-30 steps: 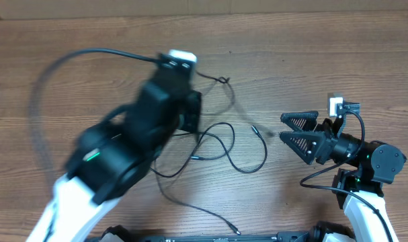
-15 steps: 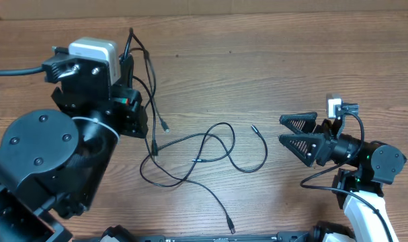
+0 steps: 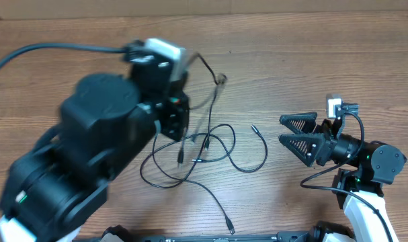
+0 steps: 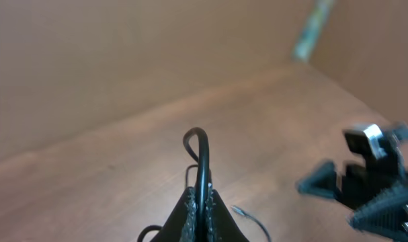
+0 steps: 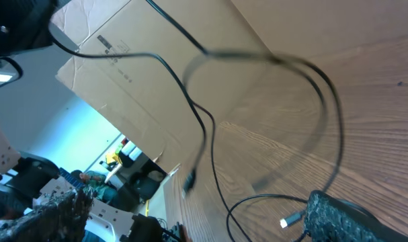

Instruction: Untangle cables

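1. Overhead: black cables (image 3: 207,140) lie in loose loops mid-tabletop (image 3: 311,60); one strand rises off it, blurred.
2. Left wrist: left gripper (image 4: 201,202) fingers pressed together on a cable, its loop standing above them.
3. Right gripper (image 3: 282,129): fingers apart, holding nothing, right of the loops.

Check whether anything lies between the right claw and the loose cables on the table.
Nothing visible does. Only bare wooden table lies between the open right claw and the nearest end of the cables. The left claw pinches one cable and holds it up.
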